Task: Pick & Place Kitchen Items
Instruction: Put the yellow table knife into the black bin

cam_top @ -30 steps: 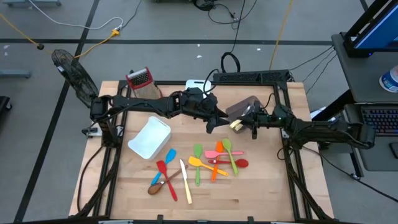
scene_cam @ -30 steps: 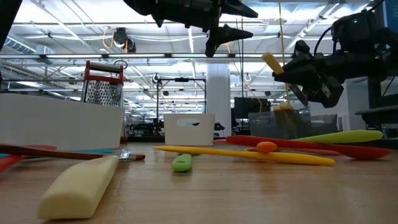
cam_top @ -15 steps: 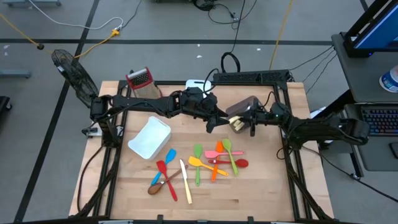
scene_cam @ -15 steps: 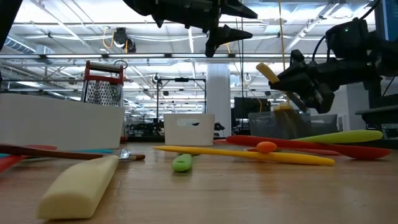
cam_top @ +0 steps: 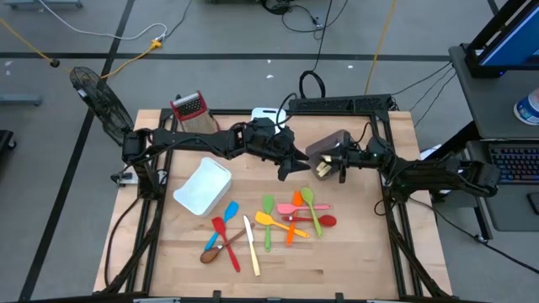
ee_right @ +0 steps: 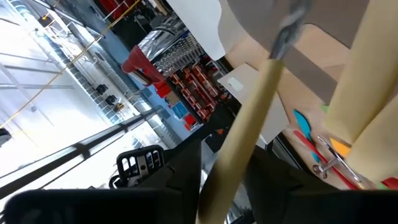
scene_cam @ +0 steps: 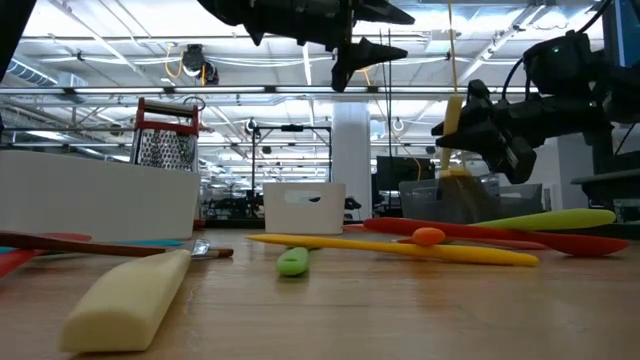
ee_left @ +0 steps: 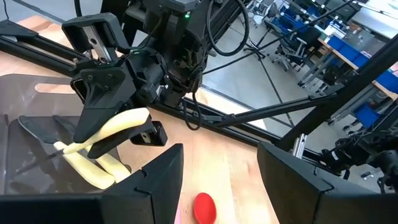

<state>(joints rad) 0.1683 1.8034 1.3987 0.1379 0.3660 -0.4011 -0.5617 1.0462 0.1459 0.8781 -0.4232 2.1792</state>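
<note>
The right end effector (cam_top: 333,166) is hovering above the grey bin (cam_top: 330,145) near the back of the bench (cam_top: 354,252), with a cream utensil (scene_cam: 452,118) hanging almost upright between its fingers over the bin. In the left wrist view that cream utensil (ee_left: 115,127) is lying between the right fingers, above other cream pieces already in the bin (ee_left: 25,155). Whether the fingers are pinching it or have let go, I cannot tell.

The left end effector (cam_top: 288,167) is waiting just beside it over the middle of the bench, fingers spread and gripping nothing.

The remaining utensils are lying toward the front of the bench. A green spoon (cam_top: 313,206), a red spoon (cam_top: 323,221), an orange spatula (cam_top: 292,220) and a yellow spatula (cam_top: 271,220) are overlapping in one cluster. Nearby, a blue spatula (cam_top: 229,210), a cream knife (cam_top: 251,245) and a brown spoon (cam_top: 209,255) are lying beside a white bin (cam_top: 202,186). A grater (cam_top: 191,110) is standing at the back left corner.
</note>
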